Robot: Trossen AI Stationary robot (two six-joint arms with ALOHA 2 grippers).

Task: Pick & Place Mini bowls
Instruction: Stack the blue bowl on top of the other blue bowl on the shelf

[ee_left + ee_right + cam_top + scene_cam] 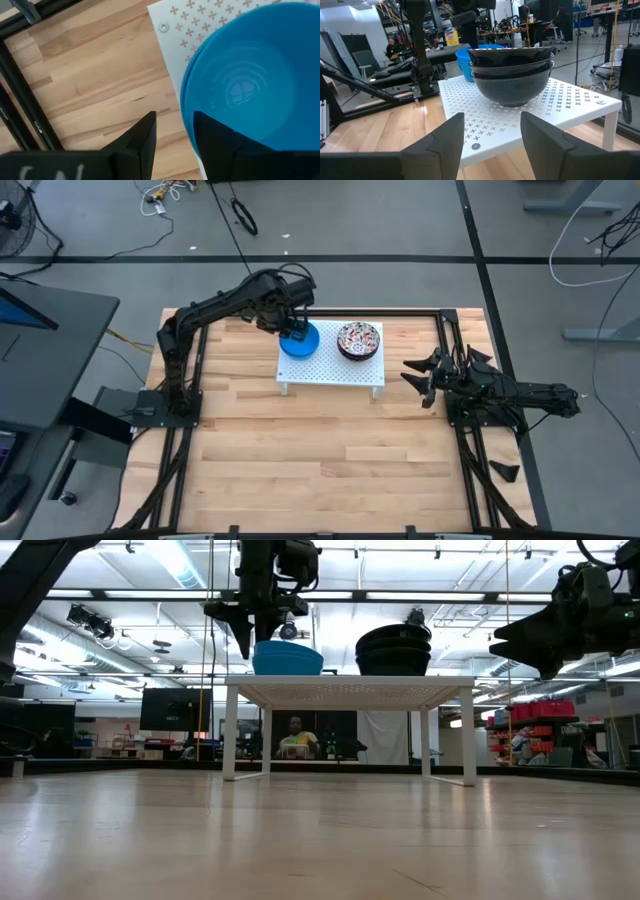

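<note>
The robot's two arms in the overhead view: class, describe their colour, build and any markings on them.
Both arms are dark, near black, built of jointed tubular links rising from flat dark base plates at the table's sides. The left end effector and right end effector each end in two angular, wedge-shaped black fingers. In the left wrist view, pale lettering shows on the body behind its fingers, too cropped to read.
</note>
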